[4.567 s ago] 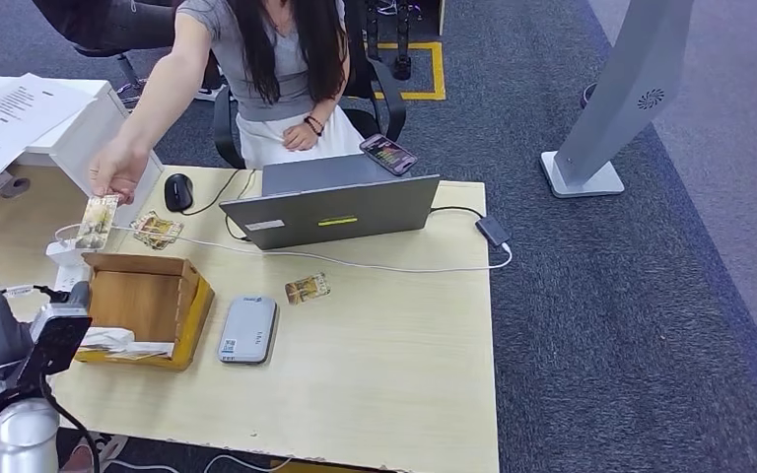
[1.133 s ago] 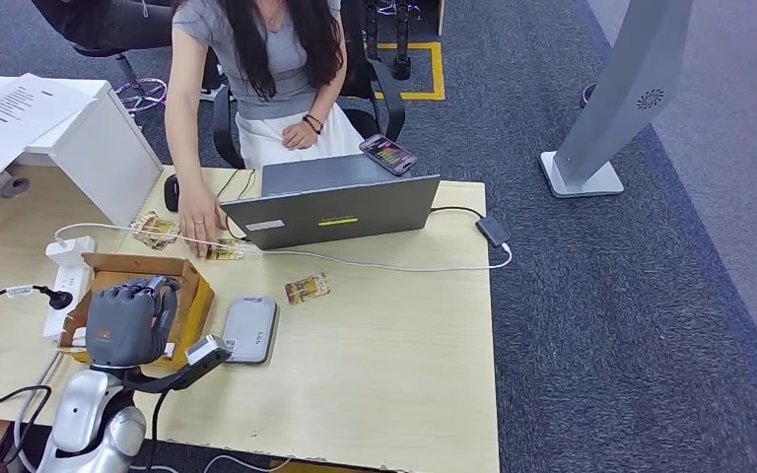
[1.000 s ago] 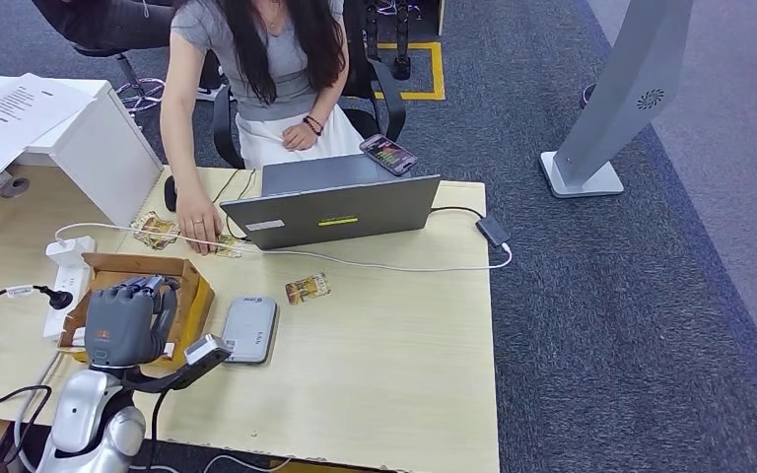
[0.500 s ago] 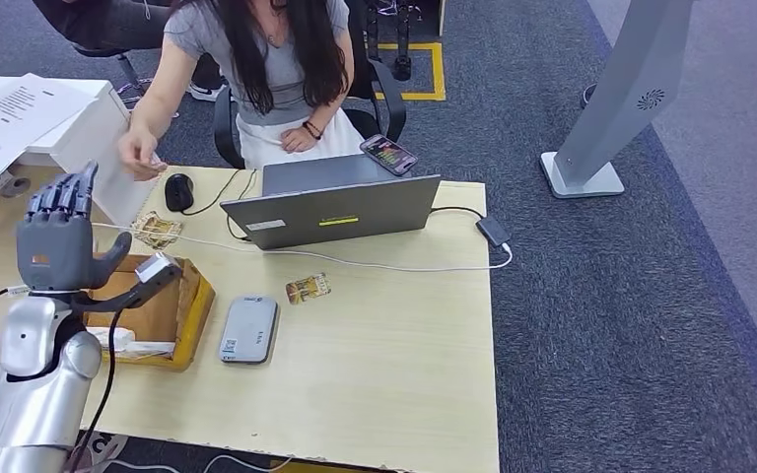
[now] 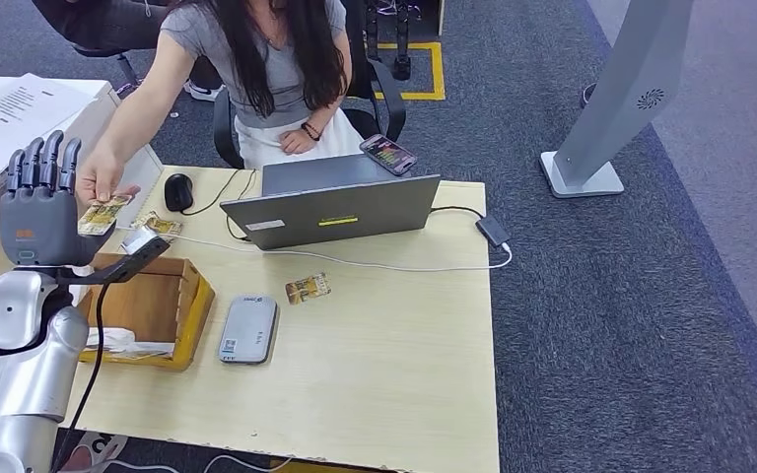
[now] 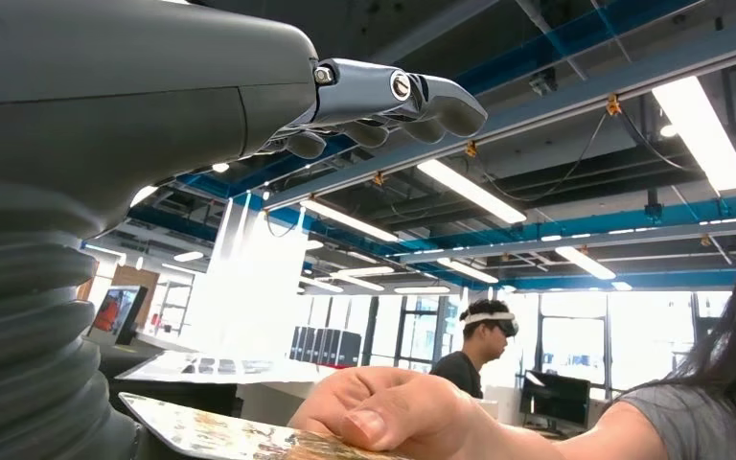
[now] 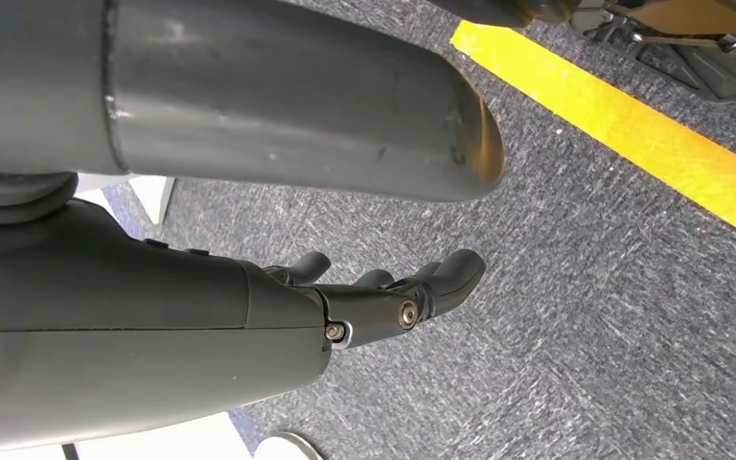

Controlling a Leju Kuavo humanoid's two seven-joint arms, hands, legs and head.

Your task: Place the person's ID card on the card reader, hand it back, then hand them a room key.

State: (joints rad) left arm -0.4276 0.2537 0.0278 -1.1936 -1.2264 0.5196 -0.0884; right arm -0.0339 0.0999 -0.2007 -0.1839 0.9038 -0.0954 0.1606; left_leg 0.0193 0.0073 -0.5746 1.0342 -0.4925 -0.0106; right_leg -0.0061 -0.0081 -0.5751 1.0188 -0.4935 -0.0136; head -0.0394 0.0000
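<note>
left hand [image 5: 37,212]: raised above the table's [image 5: 375,345] left end, upright, fingers [image 5: 44,158] straight and apart, gripping nothing.
card [image 5: 102,214]: pinched in the person's hand [image 5: 99,182], its near end at the left hand's thumb side; whether it touches the palm, cannot tell.
reader [image 5: 247,330]: flat on the table beside the box [image 5: 148,305].
2 more cards [image 5: 307,288]: on the table, 1 near the laptop [image 5: 330,207].
right hand [image 7: 383,287]: hangs over carpet, fingers loosely apart, holding nothing.
</note>
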